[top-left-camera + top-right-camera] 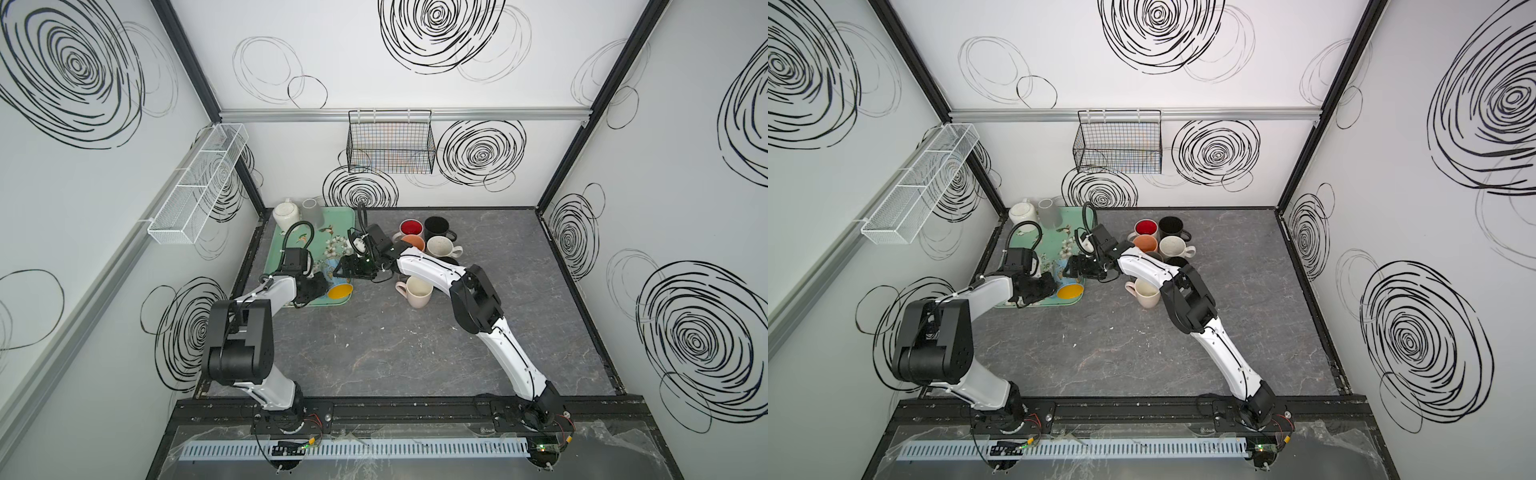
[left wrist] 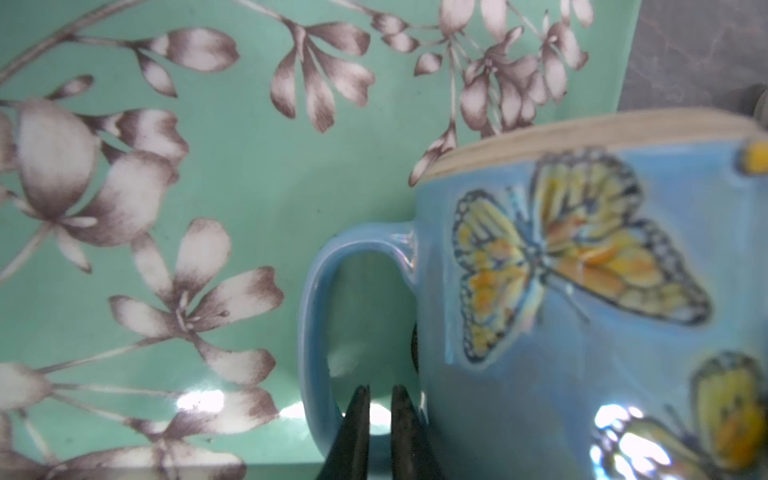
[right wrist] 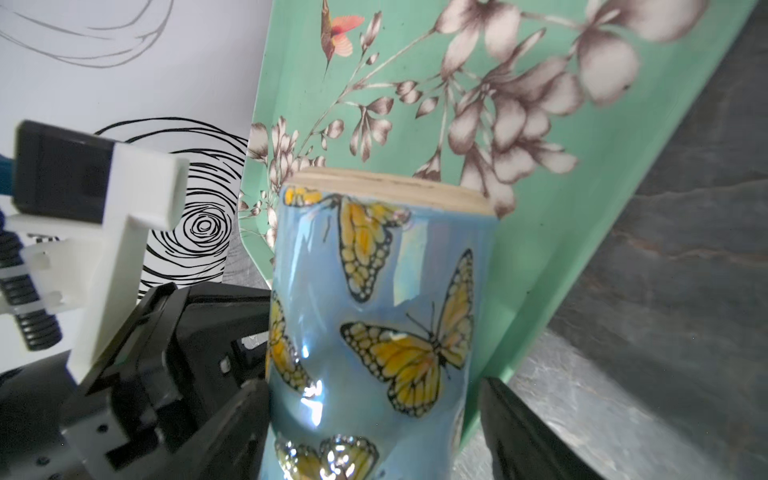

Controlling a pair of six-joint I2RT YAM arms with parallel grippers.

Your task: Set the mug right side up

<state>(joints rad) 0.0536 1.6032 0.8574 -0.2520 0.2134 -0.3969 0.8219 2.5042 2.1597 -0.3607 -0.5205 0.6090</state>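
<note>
Blue butterfly mug [image 3: 374, 291] sits between the right fingers [image 3: 523, 432]. They are spread either side of its body: one looks against the wall, the other stands just clear. The unglazed base is at the end away from the fingertips.

left fingers [image 2: 359, 424] are almost together, a thin slit between the tips. The tips sit at the handle loop, between the handle and the mug wall. Can't tell if they pinch anything.

The mug is at the near right corner of the green floral tray [image 1: 332, 220]. Can't tell if it is resting or lifted.

Left arm [image 1: 270, 291]: elbow raised, forearm reaching to the tray's near edge. Right arm [image 1: 428, 270]: stretched across the middle, wrist at the tray's right edge, passing over the cluster of other mugs [image 1: 440, 246] on the table [image 1: 374, 353].

In both top views the mug's yellow inside [image 1: 340, 291] shows, mouth tipped toward the near side. The wrist views show only the blue outside and the base. The right wrist view also shows the left gripper's black housing just beside the mug.
</note>
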